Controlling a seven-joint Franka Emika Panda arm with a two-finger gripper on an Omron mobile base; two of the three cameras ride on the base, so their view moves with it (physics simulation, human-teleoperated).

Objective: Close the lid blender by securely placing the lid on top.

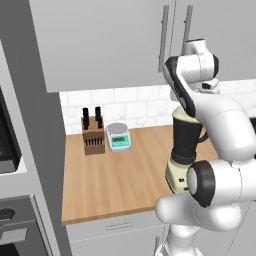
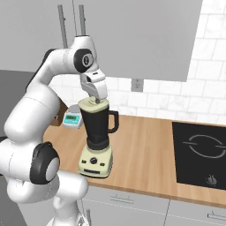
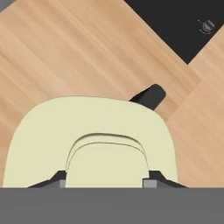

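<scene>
Tool [image 2: 98, 100] is hanging straight down over the blender [image 2: 98, 132], its two finger tips sitting either side of the lid's knob [image 3: 107, 159] in the hand view; they are standing well apart with the knob between them, looking clamped on it, though actual contact is hidden at the picture's bottom; lid [image 3: 94, 140] is lying on the jar's rim, cream disc covering the mouth, dark jar handle [image 3: 148, 96] poking out beyond it; whether it is fully seated or a hair above the rim I cannot tell; blender is standing near the worktop's front edge [image 2: 145, 192], between the cooktop [image 2: 201, 152] on one side and the teal scale [image 2: 72, 119] toward the back wall; knife block [image 1: 93, 135] is sitting beside the scale at the worktop's back; judging handling: lid is looking light, rigid, smooth plastic, so slippery under a pinch; knob is the only sensible hold, taken across its narrow sides; a tilt would be wedging one edge on the rim, so pressing down square is what it needs; jar is tall on a small base, so side force risks tipping it; task is looking near its end, with release remaining.
</scene>
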